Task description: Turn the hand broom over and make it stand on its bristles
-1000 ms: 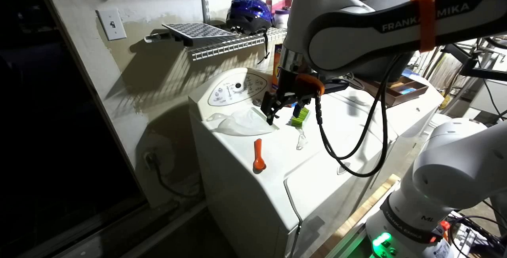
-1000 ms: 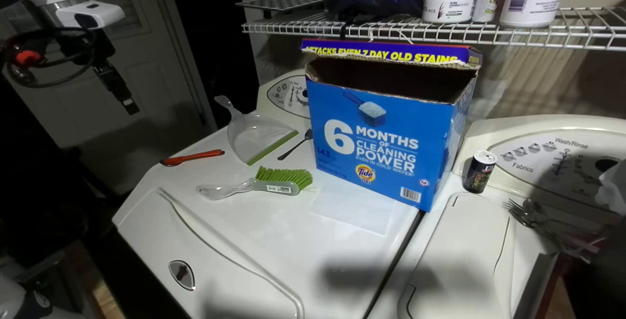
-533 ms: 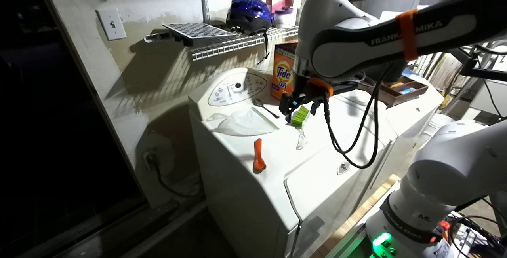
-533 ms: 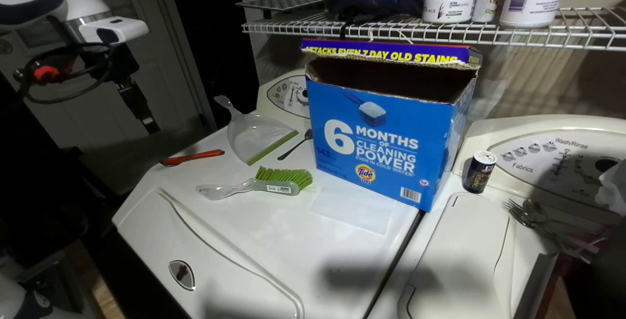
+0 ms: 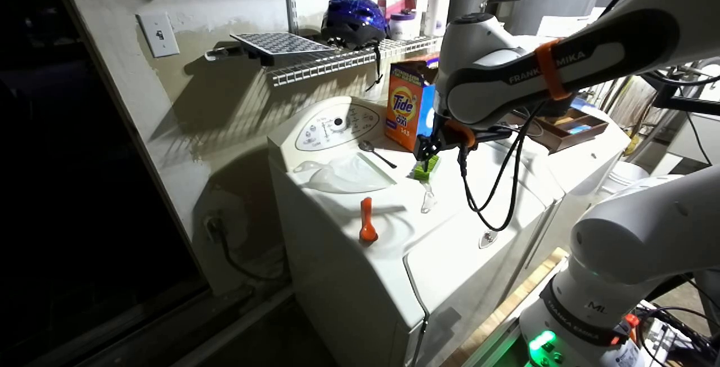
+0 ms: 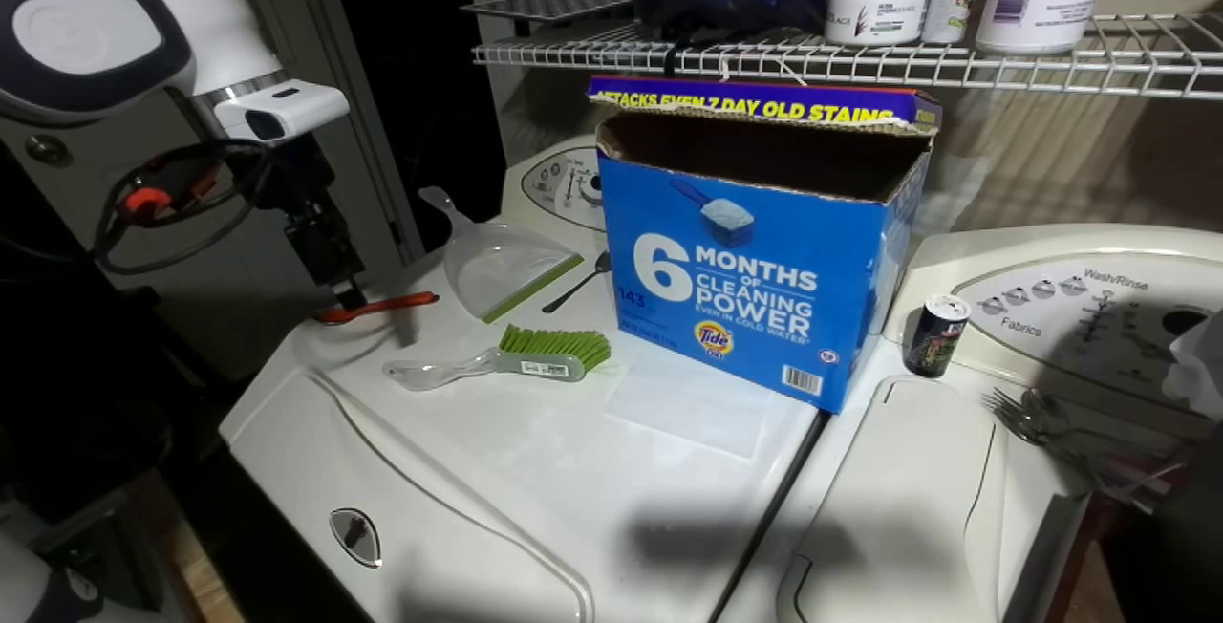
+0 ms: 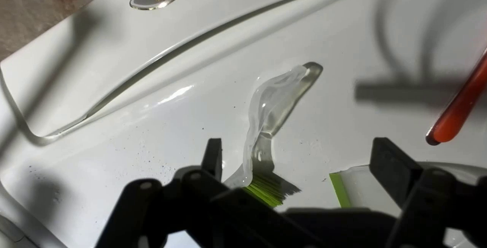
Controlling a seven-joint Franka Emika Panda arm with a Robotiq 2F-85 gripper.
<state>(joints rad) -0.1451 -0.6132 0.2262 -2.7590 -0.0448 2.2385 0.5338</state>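
The hand broom has a clear handle and green bristles. It lies on its side on the white washer top, its bristles pointing toward the dustpan side. It also shows in an exterior view, where the gripper partly covers its bristles. In the wrist view the broom's handle runs up between the fingertips, and most of its head is hidden behind the left finger. My gripper is open and empty, above the washer top and apart from the broom. It also shows in both exterior views.
A clear dustpan with a green edge, a dark spoon and an orange scoop lie around the broom. A large blue detergent box stands behind it. A wire shelf overhangs the back.
My gripper has moved to the right in both exterior views, closer to the washer top. The broom and the other objects have not moved.
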